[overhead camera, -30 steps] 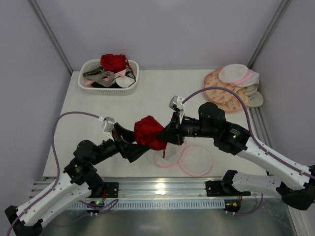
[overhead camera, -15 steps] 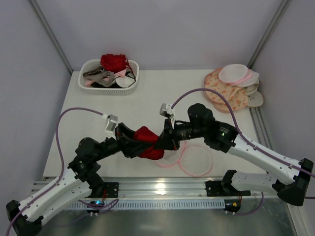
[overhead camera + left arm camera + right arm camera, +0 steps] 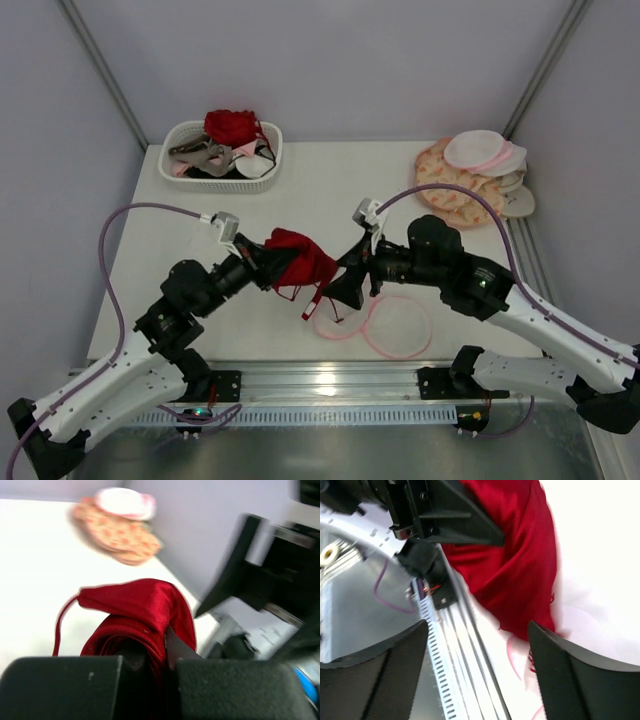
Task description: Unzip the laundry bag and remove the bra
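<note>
Red satin, the bra (image 3: pixel 300 262) hangs bunched in the air above the surface (image 3: pixel 330 190), pinched at one folded edge by the left pincer (image 3: pixel 266 264). The left wrist view shows the cloth squeezed between the two dark pads, which are pressed together on it. That high, off-centre grip lets the rest of the garment drape free, with a thin strap dangling toward the pink rim below; whether the strap touches the rim I cannot tell.

Just beside the hanging cloth, the right pincer (image 3: pixel 343 285) stands spread and holds nothing. Its wrist view shows a wide gap between the fingers, with only red fabric and the rail beyond. So the left arm alone seems to carry the load.

Under the right arm, the laundry bag (image 3: pixel 400 325) lies flat on the surface near the front edge. It is unzipped, its two mesh halves splayed side by side. The removal looks essentially done, with only a set-down left.
</note>
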You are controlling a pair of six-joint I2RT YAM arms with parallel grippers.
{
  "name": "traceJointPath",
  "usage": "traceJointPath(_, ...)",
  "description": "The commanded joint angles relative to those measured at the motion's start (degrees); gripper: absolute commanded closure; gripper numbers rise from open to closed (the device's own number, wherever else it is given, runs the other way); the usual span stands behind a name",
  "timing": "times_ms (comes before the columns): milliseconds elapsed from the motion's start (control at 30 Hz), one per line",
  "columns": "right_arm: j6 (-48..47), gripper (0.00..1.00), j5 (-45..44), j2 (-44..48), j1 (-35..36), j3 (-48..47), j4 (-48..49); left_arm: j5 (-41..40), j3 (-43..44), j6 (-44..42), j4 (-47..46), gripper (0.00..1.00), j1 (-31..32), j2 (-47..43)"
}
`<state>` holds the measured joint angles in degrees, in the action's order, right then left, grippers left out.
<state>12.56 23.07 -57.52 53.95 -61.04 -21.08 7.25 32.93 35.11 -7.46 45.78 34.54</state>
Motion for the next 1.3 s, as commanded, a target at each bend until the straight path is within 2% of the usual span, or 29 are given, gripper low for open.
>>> traceJointPath(0,1.50,0.15,-16.43,7.14,0.36,-1.19,-3.52,-19.96,7.31,-7.24,7.02,1.00,-0.51,4.99)
traceJointPath(33,2.03,0.13,-18.48,8.37,0.28,-1.10,-4.83,-22.69,10.02,-7.25,7.29,1.00,-1.47,8.40)
traceJointPath(133,3.35,0.12,-21.39,13.21,0.36,-0.05,-6.51,-24.03,13.55,-7.52,4.93,1.00,-4.72,13.60)
traceJointPath(233,4.66,0.11,-21.75,16.64,0.36,1.27,-8.61,-22.89,19.44,-7.78,2.37,1.00,-11.40,21.68)
traceJointPath(267,5.02,0.11,-22.10,17.34,0.36,2.05,-9.15,-21.41,23.72,-7.69,2.28,1.00,-15.24,26.32)
traceJointPath(367,6.25,0.10,-21.49,20.59,0.36,4.95,-9.51,-20.26,30.94,-7.69,2.10,1.00,-20.63,36.68)
traceJointPath(400,6.77,0.10,-21.05,21.91,0.36,5.66,-9.50,-19.99,36.28,-7.78,2.19,1.00,-23.77,39.43)
traceJointPath(533,7.92,0.10,-19.55,23.50,0.36,8.12,-10.46,-16.40,51.06,-7.60,3.42,1.00,-29.95,52.53)
traceJointPath(600,8.19,0.09,-19.12,23.59,0.27,9.09,-10.47,-15.42,57.48,-7.25,4.47,1.00,-31.62,59.89)
traceJointPath(633,8.10,0.09,-19.11,23.33,0.36,9.27,-11.25,-14.38,63.69,-6.99,5.17,1.00,-32.93,62.11)
traceJointPath(733,7.92,0.09,-19.38,22.37,0.45,9.71,-12.14,-13.48,72.24,-6.46,3.26,1.00,-34.52,68.10)
traceJointPath(833,7.92,0.08,-19.91,21.31,0.36,10.41,-12.93,-13.57,77.18,-6.63,-0.44,1.00,-35.23,72.92)
traceJointPath(967,7.83,0.08,-20.08,18.32,0.36,9.97,-14.60,-13.57,93.41,-4.27,2.71,0.99,-37.51,81.63)
traceJointPath(1067,7.40,0.08,-20.26,17.70,0.36,9.53,-14.95,-12.87,99.85,-0.94,2.64,0.98,-39.35,87.51)
traceJointPath(1167,6.61,0.07,-21.13,16.83,0.36,8.66,-16.09,-13.57,102.50,2.32,-0.53,0.94,-40.41,91.73)
traceJointPath(1267,5.64,0.07,-22.27,14.99,0.28,7.60,-17.15,-13.66,104.70,2.77,1.22,0.93,-40.59,95.95)
